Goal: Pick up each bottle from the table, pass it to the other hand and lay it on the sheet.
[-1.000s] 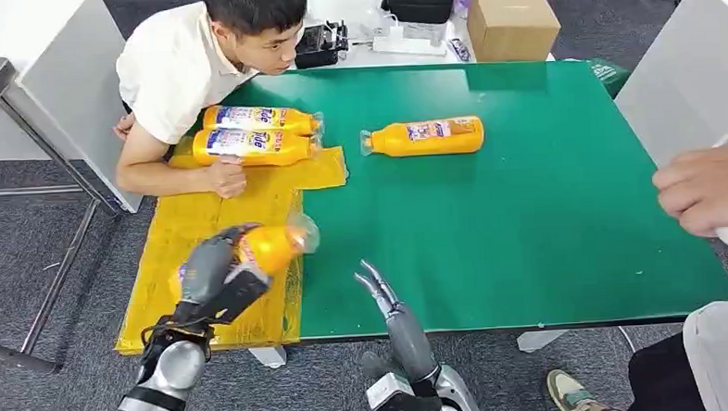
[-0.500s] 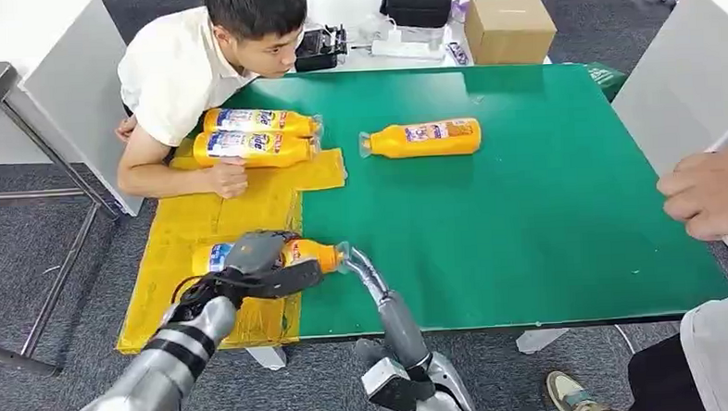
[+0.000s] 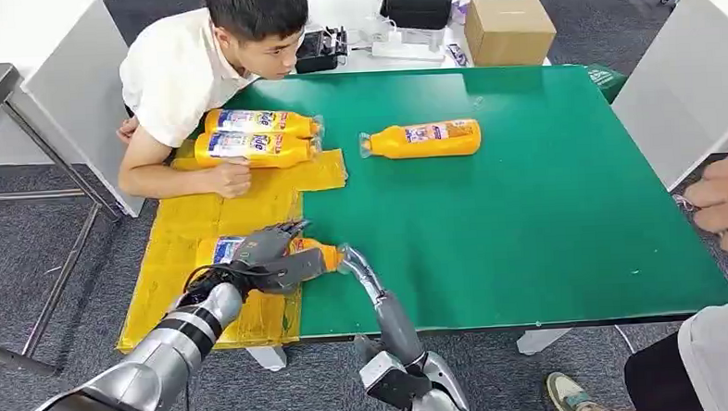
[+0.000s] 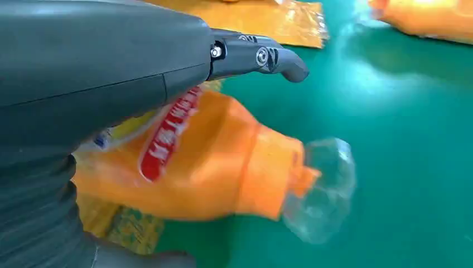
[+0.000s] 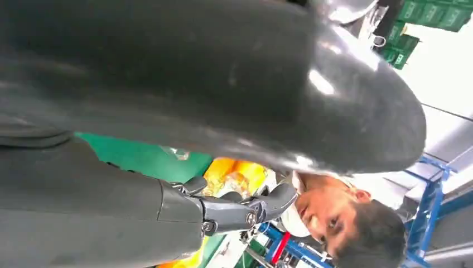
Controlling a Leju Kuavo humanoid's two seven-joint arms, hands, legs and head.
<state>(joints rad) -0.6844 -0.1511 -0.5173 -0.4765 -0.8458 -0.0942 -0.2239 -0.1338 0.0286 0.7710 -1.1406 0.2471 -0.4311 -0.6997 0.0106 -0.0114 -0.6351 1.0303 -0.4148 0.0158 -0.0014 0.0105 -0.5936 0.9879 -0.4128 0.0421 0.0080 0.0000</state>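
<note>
Both of our hands meet at one orange bottle [image 3: 284, 253]: our left hand [image 3: 268, 258] lies over its body, fingers spread, though we cannot tell if it grips. Our right hand [image 3: 356, 265] holds nothing, fingers straight, tips by the clear cap. That bottle lies across the yellow sheet [image 3: 181, 234] edge. Two bottles [image 3: 255, 136] lie farther up it, beside a person's arm [image 3: 178, 176]. Another bottle [image 3: 422, 138] rests on the green counter [image 3: 545, 179].

a lab or test room: grey carpet [image 3: 55, 228], green-topped table [image 3: 546, 207], cardboard box [image 3: 512, 28], blue metal racks [image 5: 429, 234].
</note>
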